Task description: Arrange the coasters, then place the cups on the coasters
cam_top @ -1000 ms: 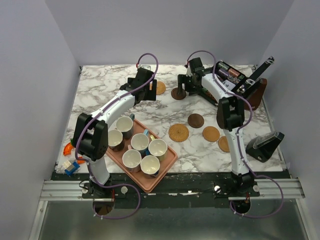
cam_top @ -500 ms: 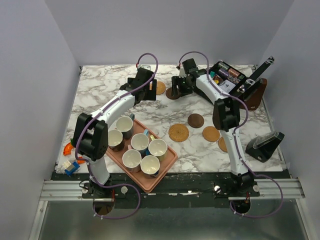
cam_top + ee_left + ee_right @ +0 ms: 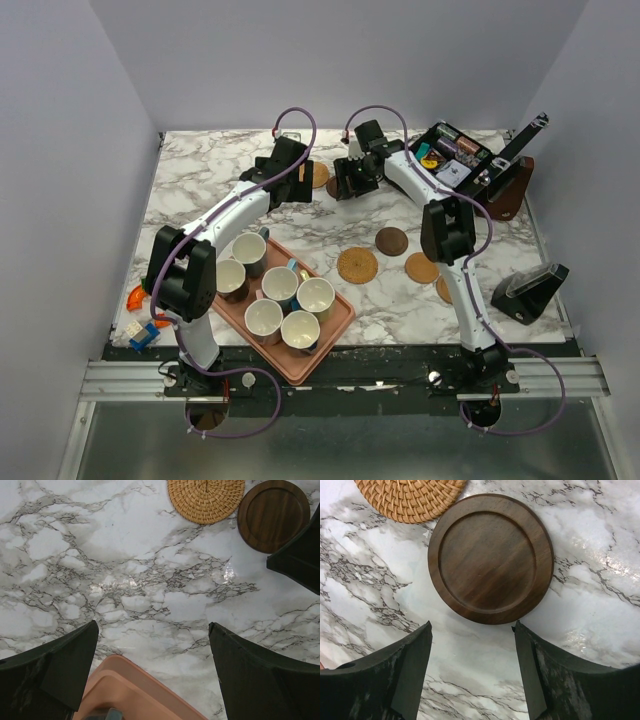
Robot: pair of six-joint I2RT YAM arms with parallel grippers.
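Six cups (image 3: 280,287) stand on the salmon tray (image 3: 335,330) at the front left. A woven tan coaster (image 3: 320,175) lies at the back middle, with a dark brown coaster (image 3: 491,557) close beside it on the marble. My right gripper (image 3: 472,625) hovers open just short of the dark disc, nothing between its fingers. My left gripper (image 3: 152,625) is raised and wide open, above bare marble and the tray's corner (image 3: 130,690). From it I see both discs: woven coaster (image 3: 206,497), dark coaster (image 3: 273,514). More coasters lie right of centre: dark (image 3: 391,241), woven (image 3: 357,265), tan (image 3: 421,267).
An open black case (image 3: 455,155) with small items sits at the back right, a brown object (image 3: 515,190) beside it. A black stand (image 3: 530,290) is at the right front. Small orange and blue toys (image 3: 140,315) lie at the left edge.
My right gripper has swung left across the back of the table, and the dark brown coaster now lies further left, next to the woven one. The left arm has not moved.
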